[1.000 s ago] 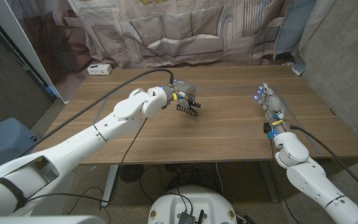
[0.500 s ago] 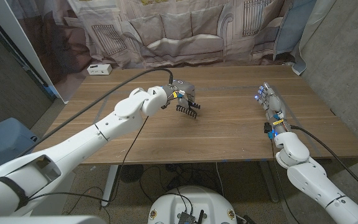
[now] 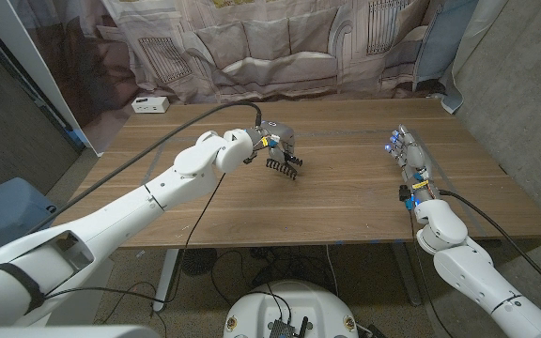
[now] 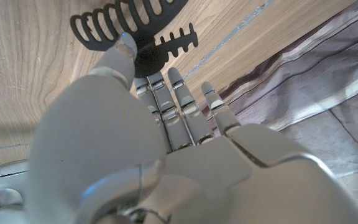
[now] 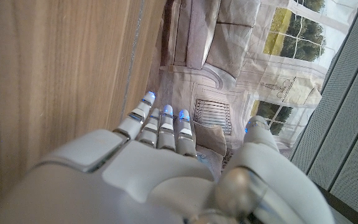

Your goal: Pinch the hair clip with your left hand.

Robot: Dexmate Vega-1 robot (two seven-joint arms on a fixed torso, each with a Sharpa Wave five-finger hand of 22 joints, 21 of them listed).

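A black toothed hair clip is held just above the wooden table near its middle, pinched by my left hand. In the left wrist view the clip sits at my thumb tip, its two rows of teeth spread apart over the wood, and my other fingers end at or short of it. My right hand hovers edge-down above the table's right side with nothing in it, fingers straight and together.
A small white box lies at the table's far left corner. A printed curtain hangs behind the far edge. A black cable runs along my left arm.
The clip's teeth have shifted slightly in my left hand's pinch. My right hand has not moved.
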